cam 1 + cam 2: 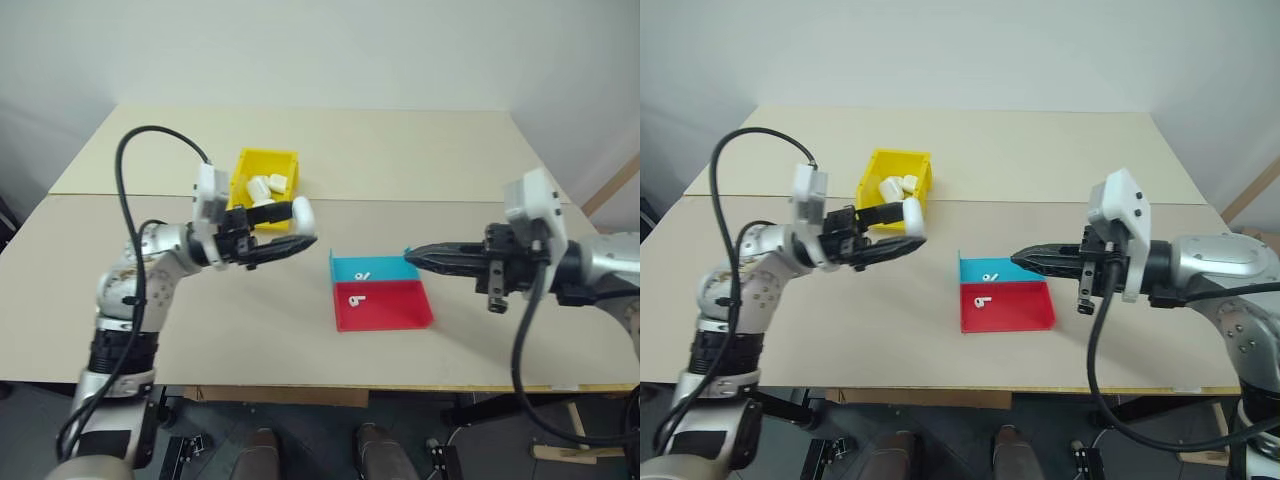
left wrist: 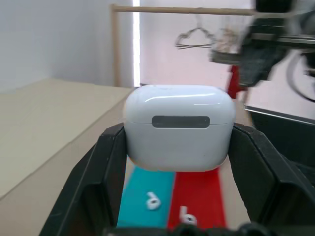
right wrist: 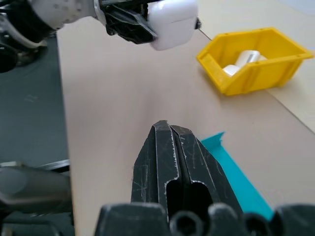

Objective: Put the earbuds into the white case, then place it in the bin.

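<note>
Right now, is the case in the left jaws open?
No, the white case clamped in the left gripper has its lid shut, and both earbuds lie in the tray.

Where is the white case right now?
The white case is held off the table in the left gripper, on the robot's left, between the yellow bin behind it and the blue-and-red tray to its right.

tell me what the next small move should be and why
Probably bring the right hand down to the earbud in the blue half of the tray. Both earbuds lie loose in the tray, one in each half, while the left hand holds the case above the table with its lid closed. The right hand is shut and empty near the tray's blue end.
</note>
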